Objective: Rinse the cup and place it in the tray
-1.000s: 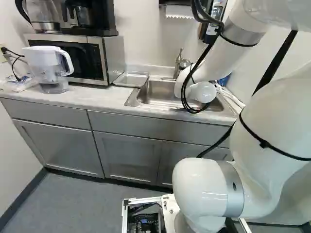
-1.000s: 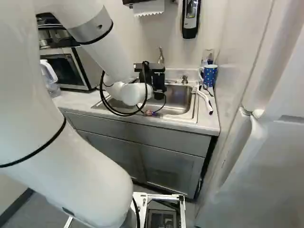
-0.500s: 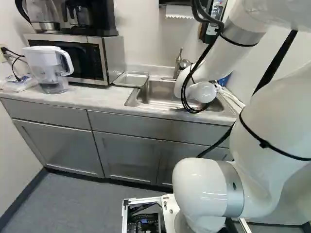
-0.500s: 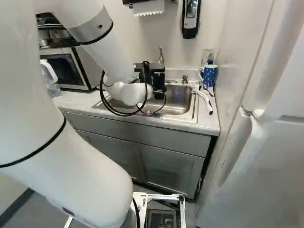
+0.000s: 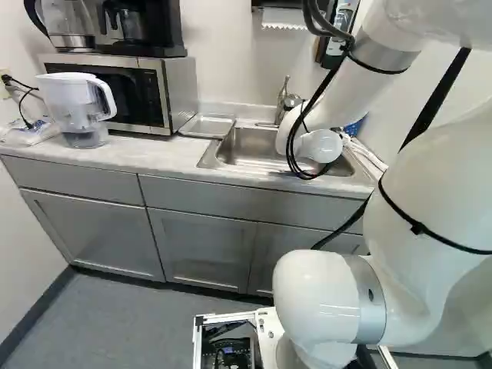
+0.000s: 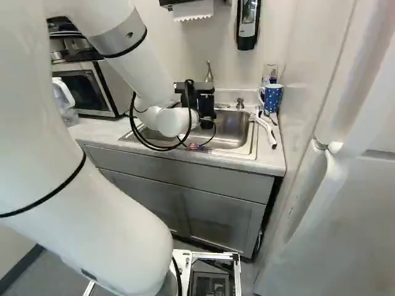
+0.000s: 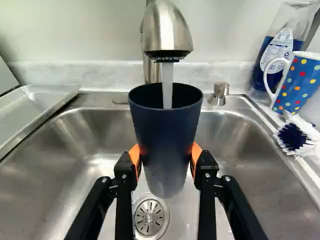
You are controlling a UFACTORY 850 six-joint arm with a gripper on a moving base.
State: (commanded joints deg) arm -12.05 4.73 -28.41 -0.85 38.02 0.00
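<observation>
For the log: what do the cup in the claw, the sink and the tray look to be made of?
Dark blue-grey tapered cup: probably matte plastic, from its even, dull surface.
Rectangular silver sink: brushed stainless steel, by its soft streaky reflections.
Shallow silver-grey tray: seemingly satin metal; dull sheen, exact metal unclear.

no legible words or numbers, fine print on the white label (image 7: 281,46) of the blue-filled bottle (image 7: 295,21), too small to read
</observation>
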